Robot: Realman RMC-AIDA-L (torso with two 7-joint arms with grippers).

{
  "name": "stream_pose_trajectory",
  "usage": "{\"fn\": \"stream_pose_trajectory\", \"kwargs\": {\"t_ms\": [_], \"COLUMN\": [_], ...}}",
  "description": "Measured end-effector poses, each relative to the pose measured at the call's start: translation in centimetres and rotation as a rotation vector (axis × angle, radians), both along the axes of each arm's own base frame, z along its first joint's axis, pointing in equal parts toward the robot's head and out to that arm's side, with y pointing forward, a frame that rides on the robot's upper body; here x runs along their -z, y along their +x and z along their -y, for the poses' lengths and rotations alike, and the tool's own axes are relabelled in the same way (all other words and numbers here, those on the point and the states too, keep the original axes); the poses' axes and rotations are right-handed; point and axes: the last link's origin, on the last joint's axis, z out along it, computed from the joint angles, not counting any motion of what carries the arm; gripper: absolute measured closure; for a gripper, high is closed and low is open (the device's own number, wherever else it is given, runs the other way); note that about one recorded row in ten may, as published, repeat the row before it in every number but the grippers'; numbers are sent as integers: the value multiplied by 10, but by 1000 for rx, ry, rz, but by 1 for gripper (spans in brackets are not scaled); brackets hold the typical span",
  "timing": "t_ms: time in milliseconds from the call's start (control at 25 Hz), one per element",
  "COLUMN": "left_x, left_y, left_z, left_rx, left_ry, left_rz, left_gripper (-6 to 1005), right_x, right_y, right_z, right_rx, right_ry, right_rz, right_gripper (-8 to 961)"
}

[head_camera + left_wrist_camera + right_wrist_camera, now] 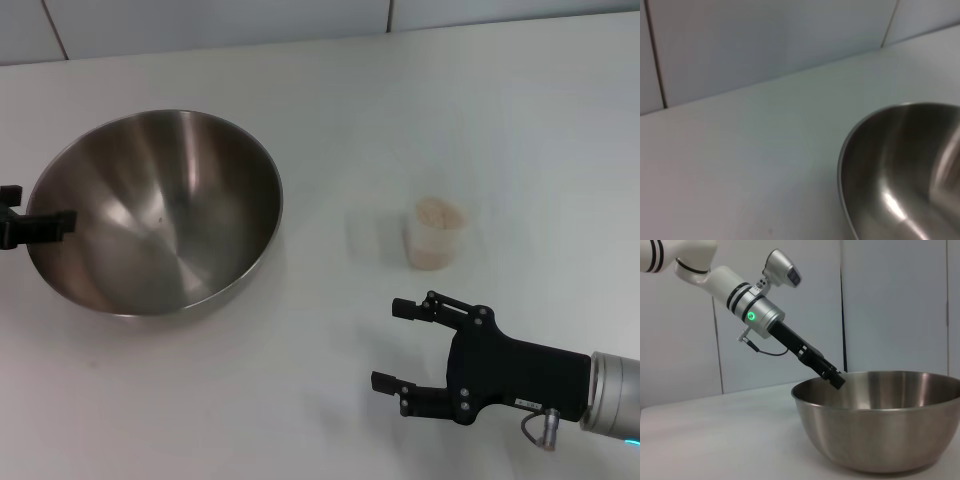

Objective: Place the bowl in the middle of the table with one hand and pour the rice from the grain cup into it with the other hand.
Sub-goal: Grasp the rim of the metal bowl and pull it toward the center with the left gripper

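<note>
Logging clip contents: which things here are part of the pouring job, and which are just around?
Part of the job:
- bowl, left gripper at its rim
- grain cup holding rice
- right gripper, fingers open, short of the cup
- table

Just around:
- tiled wall only

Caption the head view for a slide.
Left gripper at the large steel bowl's rim; open right gripper near the rice-filled frosted plastic cup.
</note>
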Motion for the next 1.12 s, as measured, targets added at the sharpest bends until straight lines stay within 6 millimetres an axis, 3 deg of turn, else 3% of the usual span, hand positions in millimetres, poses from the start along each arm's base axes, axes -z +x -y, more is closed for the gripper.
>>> {"fn": "stream_pose_trajectory", "kwargs": {"t_ms": [120, 560, 760, 1120], "left_x": [9, 14, 15, 16], "left_y": [4, 8, 11, 16], "left_z": [-5, -10, -11, -14], "left_rx": [-13, -24, -21, -69], "left_ry": [-34, -59, -73, -85], "left_rz": [-41, -71, -81, -47], "left_gripper": [140, 150, 351, 601], "right_x": [0, 0, 0, 0], "right_y": [0, 0, 1, 1], "right_z": [0, -1, -1, -1], "right_rx": [0, 1, 1, 2], "right_ry": [1, 5, 5, 3], "right_rz": [0, 3, 6, 9], "right_gripper": [121, 120, 120, 120]}}
